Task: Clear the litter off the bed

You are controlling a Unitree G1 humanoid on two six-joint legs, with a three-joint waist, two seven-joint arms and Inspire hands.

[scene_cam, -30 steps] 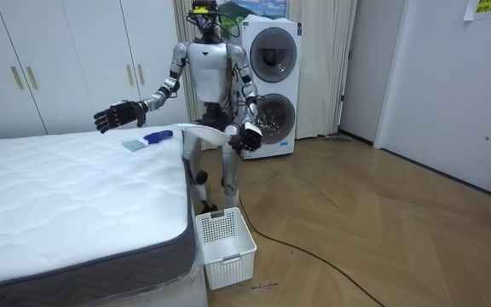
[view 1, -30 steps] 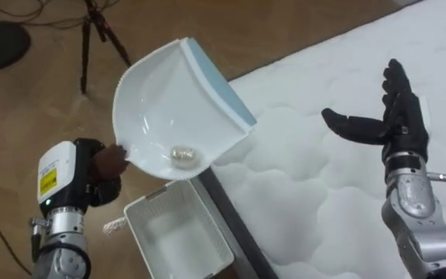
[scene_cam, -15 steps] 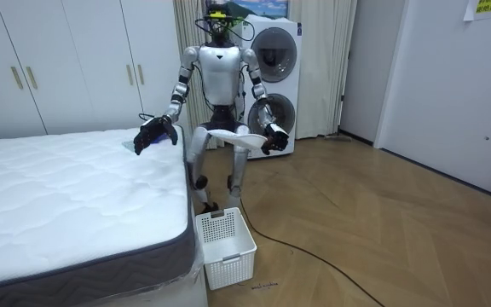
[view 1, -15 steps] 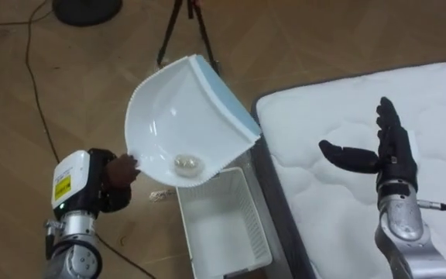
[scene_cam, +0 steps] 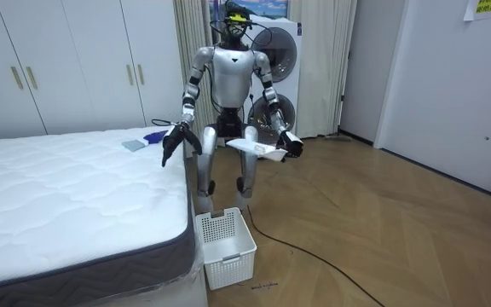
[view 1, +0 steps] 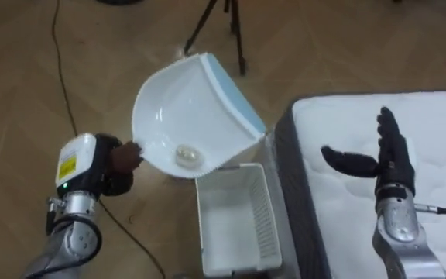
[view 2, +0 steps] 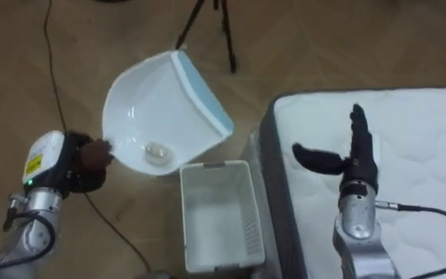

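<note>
1. White dustpan with blue lip: clamped at the handle by curled fingers of left robot hand, raised above the floor, tilted with lip up.
2. One small pale wad lying low in the pan, near the handle end.
3. One white slatted basket on the floor just beside the bed edge, no contents visible; pan's lower edge overlapping the basket's far end in the eye views.
4. Right robot hand: fingers straight and apart, thumb out, holding nothing, raised over the corner of the bed.
5. Bed: one white quilted mattress with grey side, bare near the right robot hand.
6. Floor: wood planks; one dark tripod standing beyond the pan.
7. Room view extras: standing at the bed's far corner, pan at waist height on the room view's right; two things on the far mattress edge, a blue brush and a pale flat item; two stacked laundry machines behind; white wardrobe doors behind the bed.
</note>
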